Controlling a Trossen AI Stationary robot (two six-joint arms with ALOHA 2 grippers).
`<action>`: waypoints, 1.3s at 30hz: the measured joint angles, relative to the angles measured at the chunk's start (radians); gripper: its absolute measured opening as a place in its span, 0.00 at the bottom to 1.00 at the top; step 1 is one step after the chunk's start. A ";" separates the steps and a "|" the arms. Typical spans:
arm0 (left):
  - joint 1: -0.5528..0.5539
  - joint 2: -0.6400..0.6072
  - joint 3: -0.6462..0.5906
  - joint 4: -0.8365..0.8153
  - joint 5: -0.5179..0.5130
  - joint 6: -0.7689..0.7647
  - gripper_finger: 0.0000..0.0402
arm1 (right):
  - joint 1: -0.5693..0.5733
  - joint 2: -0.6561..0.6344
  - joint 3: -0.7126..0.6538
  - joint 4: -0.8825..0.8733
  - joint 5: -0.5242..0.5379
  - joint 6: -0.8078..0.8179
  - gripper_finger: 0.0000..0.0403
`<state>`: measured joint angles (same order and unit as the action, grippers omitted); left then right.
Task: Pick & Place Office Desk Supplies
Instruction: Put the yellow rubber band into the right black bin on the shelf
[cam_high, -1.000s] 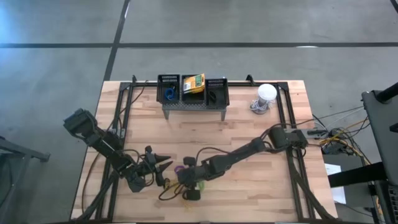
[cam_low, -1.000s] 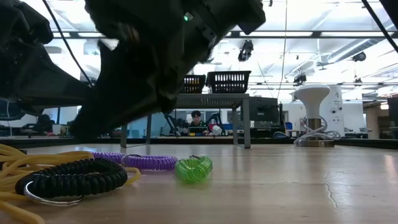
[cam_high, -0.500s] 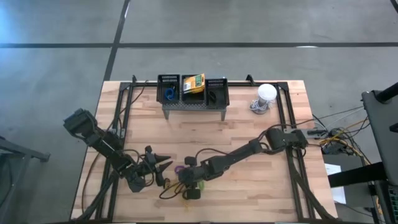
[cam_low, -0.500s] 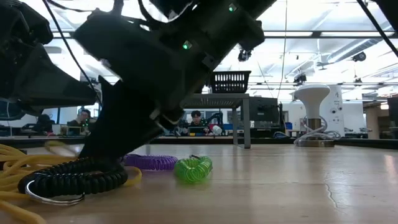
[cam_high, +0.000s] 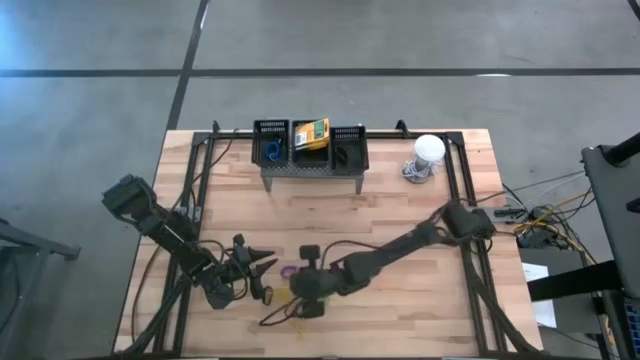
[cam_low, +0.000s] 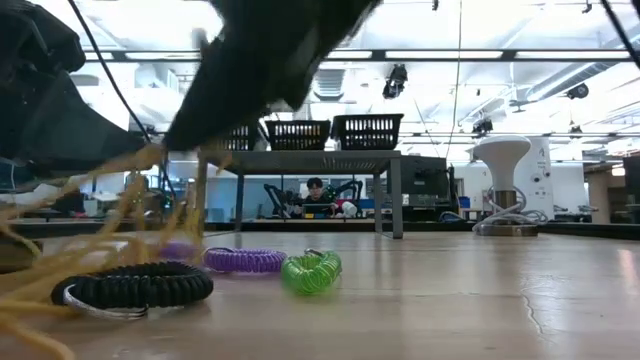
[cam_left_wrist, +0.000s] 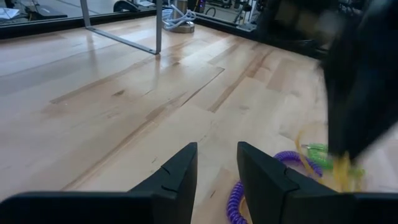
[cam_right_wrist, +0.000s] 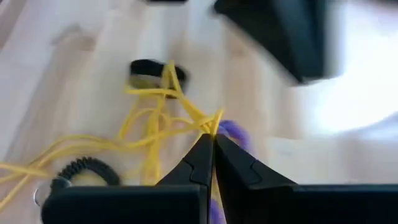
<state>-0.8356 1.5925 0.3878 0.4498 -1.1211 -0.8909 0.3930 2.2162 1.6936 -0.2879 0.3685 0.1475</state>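
The right gripper (cam_right_wrist: 213, 144) pinches the thin yellow bands (cam_right_wrist: 158, 134) between shut fingertips, lifting them above the black loop (cam_low: 132, 285) near the table's front. The left gripper (cam_left_wrist: 216, 163) waits beside, fingers narrowly parted.

The right arm is stretched low across the table's near half, its right gripper (cam_right_wrist: 213, 144) pinched fully closed, fingertips pressed together. The left arm is folded at the table's near-left corner, its left gripper (cam_left_wrist: 216, 163) held just above the wood with a narrow gap kept between its fingers.
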 joint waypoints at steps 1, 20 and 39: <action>0.000 0.000 0.000 0.001 0.001 0.000 0.29 | 0.011 -0.028 -0.001 -0.043 0.051 -0.002 0.02; 0.000 0.000 0.000 0.002 0.006 -0.003 0.29 | 0.081 -0.331 -0.367 -0.419 0.542 0.577 0.03; 0.002 0.000 0.000 0.001 0.014 -0.003 0.29 | -0.004 -0.336 -0.511 -0.209 0.096 0.434 0.48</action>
<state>-0.8337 1.5925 0.3878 0.4507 -1.1069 -0.8940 0.3891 1.8801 1.1826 -0.4971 0.4646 0.5817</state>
